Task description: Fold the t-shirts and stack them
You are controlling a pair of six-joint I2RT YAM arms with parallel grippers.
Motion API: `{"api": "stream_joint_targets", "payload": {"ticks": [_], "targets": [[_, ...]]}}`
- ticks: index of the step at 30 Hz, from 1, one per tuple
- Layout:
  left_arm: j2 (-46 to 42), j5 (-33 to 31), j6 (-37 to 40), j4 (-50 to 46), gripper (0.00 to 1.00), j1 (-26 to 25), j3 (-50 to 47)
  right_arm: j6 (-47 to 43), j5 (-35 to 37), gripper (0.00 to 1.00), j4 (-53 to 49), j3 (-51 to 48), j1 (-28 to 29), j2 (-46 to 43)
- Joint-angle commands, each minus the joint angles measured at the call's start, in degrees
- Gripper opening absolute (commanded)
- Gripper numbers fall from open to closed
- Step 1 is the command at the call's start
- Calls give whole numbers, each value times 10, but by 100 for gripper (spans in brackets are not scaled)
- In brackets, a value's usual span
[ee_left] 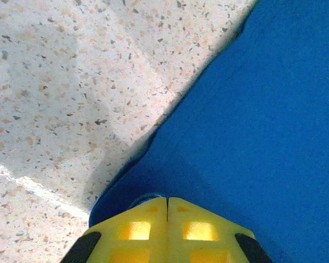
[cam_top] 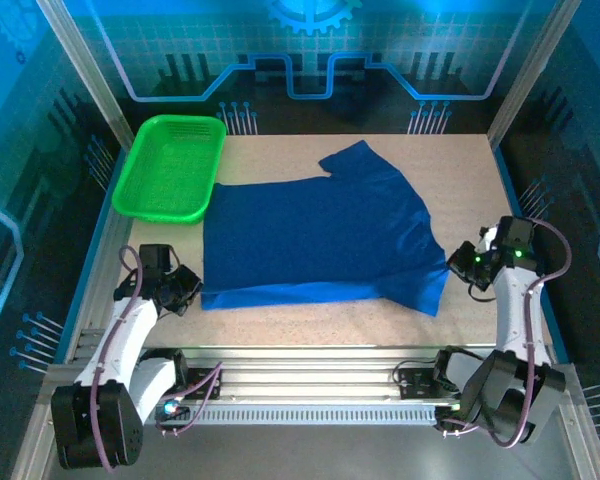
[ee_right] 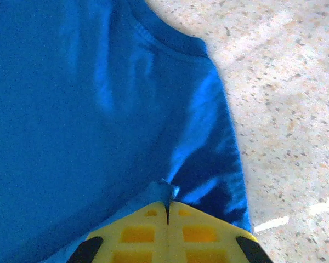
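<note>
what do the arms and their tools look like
The left arm and right arm: white links, black joints, purplish cables looping alongside. Green lights glow at the right wrist. The left tool and right tool end in two flat yellow fingers with square recesses.

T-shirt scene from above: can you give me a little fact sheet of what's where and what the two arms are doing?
garment: blue t-shirt, spread out on the table, no print showing
left pincer: shut, pinching the shirt's near left corner
right pincer: shut, pinching the shirt's right-hand edge
nearby: green plastic basket at the far left
folding: not yet done
</note>
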Motion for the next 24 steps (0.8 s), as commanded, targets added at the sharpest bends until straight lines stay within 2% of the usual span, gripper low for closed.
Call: {"api": "stream_joint_targets", "payload": {"ticks": [1,10,24], "targets": [[13,-25,6,-13,0,6,20,-10,-18,0,21,30,27,32],[64,-23,35,15,0,6,63,-58,22,0,22,107,74,112],[140,3,60,65,0,-1,97,-105,44,0,35,144,87,186]]}}
